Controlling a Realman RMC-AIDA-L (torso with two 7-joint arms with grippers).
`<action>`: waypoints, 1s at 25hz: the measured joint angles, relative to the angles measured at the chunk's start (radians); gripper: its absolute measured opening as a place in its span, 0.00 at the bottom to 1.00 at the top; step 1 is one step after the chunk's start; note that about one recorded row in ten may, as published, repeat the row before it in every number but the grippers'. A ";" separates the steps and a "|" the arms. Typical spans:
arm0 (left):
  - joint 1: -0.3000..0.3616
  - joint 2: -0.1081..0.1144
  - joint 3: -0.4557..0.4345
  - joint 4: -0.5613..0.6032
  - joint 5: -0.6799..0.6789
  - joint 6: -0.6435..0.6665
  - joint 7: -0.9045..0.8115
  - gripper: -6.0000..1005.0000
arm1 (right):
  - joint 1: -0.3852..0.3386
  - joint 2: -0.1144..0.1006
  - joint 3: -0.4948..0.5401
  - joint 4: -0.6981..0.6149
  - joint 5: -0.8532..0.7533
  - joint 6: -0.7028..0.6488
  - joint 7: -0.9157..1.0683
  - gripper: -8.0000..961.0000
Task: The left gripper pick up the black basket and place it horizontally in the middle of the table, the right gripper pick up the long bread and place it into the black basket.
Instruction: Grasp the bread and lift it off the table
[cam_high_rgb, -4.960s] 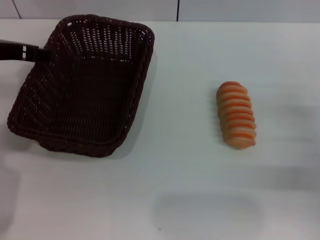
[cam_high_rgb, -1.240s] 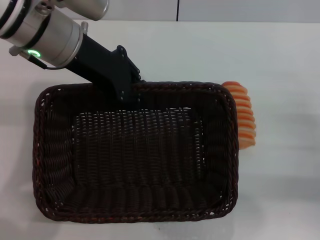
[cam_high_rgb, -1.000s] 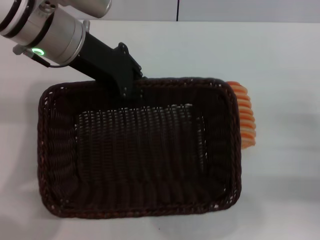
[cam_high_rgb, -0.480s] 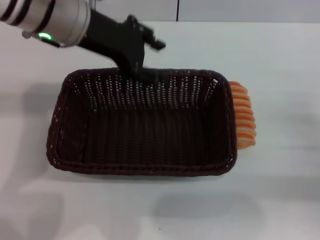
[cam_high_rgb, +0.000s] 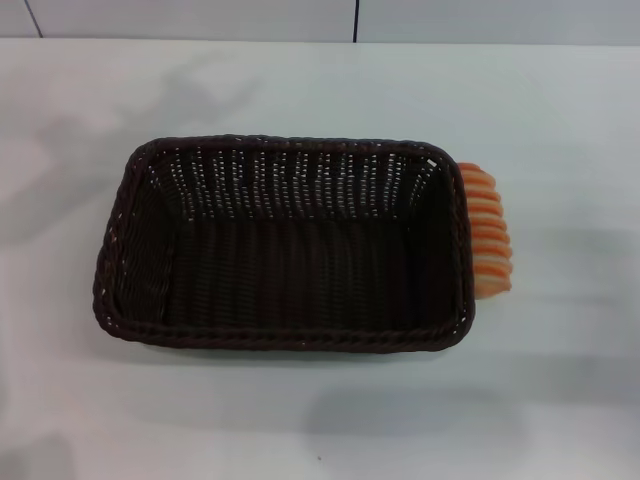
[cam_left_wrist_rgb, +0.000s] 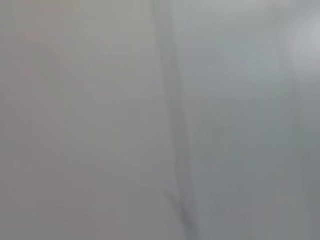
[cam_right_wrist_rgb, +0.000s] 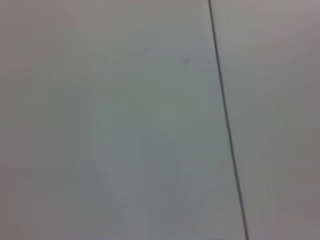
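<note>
**Basket laid crosswise at mid-desk**

One black basket (cam_high_rgb: 285, 245) is seen flat on the white desk (cam_high_rgb: 560, 120), its long axis running left to right. One long bread (cam_high_rgb: 486, 232) is set against its right end, lying front to back. Neither claw is shown, so their states cannot be told.

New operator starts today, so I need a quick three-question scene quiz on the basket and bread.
1. True or false: the long bread lies inside the black basket.
2. Against which side of the basket does the bread sit in the head view? A) left B) right C) near
3. Fill in: the basket rests on the white ____.

Key: 1 false; 2 B; 3 table. Neither gripper is in view.
</note>
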 joint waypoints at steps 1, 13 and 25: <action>0.014 0.000 -0.023 0.040 -0.052 0.009 0.011 0.80 | 0.000 0.000 -0.008 0.006 -0.001 0.001 0.000 0.67; 0.089 0.001 -0.405 0.502 -0.307 -0.041 0.394 0.79 | -0.022 -0.002 -0.096 0.126 -0.001 0.055 0.001 0.67; 0.203 0.040 -0.434 0.599 -0.347 -0.123 0.825 0.79 | -0.061 -0.011 -0.253 0.303 -0.002 0.091 -0.001 0.67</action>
